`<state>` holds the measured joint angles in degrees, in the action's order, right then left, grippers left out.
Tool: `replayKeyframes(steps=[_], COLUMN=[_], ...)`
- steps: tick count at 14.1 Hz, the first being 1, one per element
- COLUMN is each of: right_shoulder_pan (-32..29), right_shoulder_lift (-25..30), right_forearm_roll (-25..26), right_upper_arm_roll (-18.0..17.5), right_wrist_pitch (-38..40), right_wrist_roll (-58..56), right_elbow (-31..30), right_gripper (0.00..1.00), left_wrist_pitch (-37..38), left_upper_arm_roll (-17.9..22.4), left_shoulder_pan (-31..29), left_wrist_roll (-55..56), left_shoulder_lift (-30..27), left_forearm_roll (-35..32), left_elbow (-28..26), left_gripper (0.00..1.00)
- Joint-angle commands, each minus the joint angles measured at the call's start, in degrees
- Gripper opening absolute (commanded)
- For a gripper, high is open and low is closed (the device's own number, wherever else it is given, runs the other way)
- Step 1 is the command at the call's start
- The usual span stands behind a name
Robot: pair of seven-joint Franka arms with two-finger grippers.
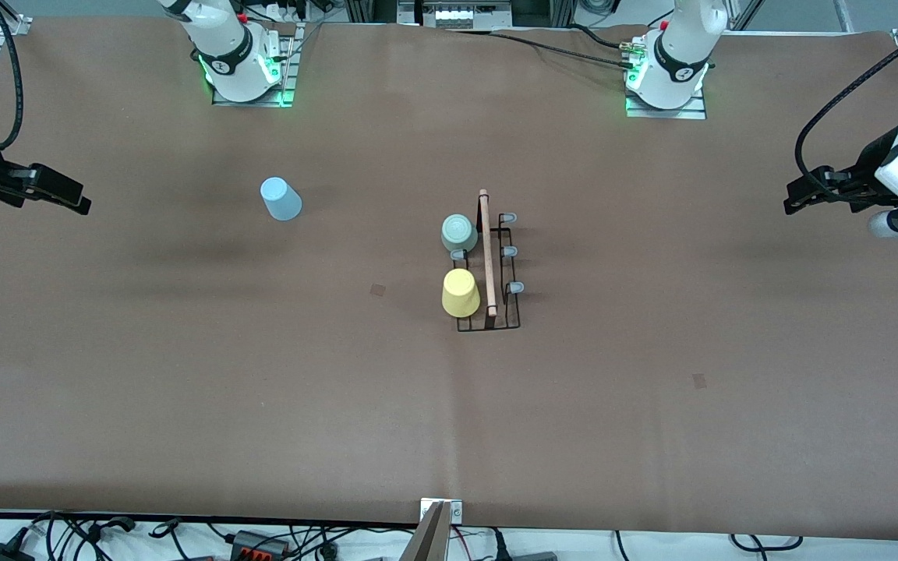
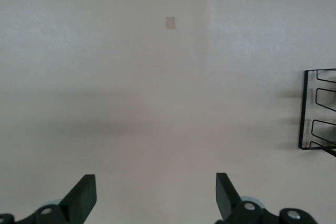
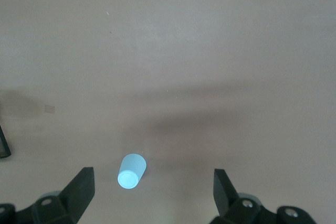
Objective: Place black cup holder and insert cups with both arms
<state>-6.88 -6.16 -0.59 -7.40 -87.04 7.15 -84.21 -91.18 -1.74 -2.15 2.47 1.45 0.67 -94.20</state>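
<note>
The black cup holder (image 1: 489, 265) stands mid-table with the pale green cup (image 1: 457, 232) and yellow cup (image 1: 460, 293) on its prongs. In the left wrist view only a corner of it shows. The light blue cup (image 1: 281, 199) sits upside down toward the right arm's end. The left gripper (image 2: 155, 195) and right gripper (image 3: 153, 190) hang wide open, empty, over the table's ends.

Left gripper (image 2: 152, 198) and right gripper (image 3: 152, 192) raised (fingers spread wide), both arms waiting

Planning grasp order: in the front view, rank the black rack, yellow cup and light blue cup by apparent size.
1. black rack, clearly largest.
2. yellow cup and light blue cup: they look about alike, so no ranking between them.
</note>
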Motion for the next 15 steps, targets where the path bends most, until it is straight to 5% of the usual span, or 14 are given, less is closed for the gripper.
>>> replayKeyframes(steps=[1, 15], right_shoulder_pan=[-0.6, -1.9], right_shoulder_lift=[1.1, -0.4], right_forearm_roll=[-0.2, 0.0], right_upper_arm_roll=[0.0, 0.0], right_wrist_pitch=[-0.5, -0.7], right_wrist_roll=[0.2, -0.5], right_elbow=[-1.1, -0.6], right_gripper=[1.00, 1.00], left_wrist_pitch=[1.0, 1.0], left_upper_arm_roll=[0.2, 0.2], left_shoulder_pan=[0.1, 0.1], left_wrist_roll=[-0.3, -0.3], left_shoulder_lift=[0.8, 0.7], left_forearm_roll=[0.9, 0.9], left_elbow=[1.7, 1.7], left_gripper=[1.00, 1.00])
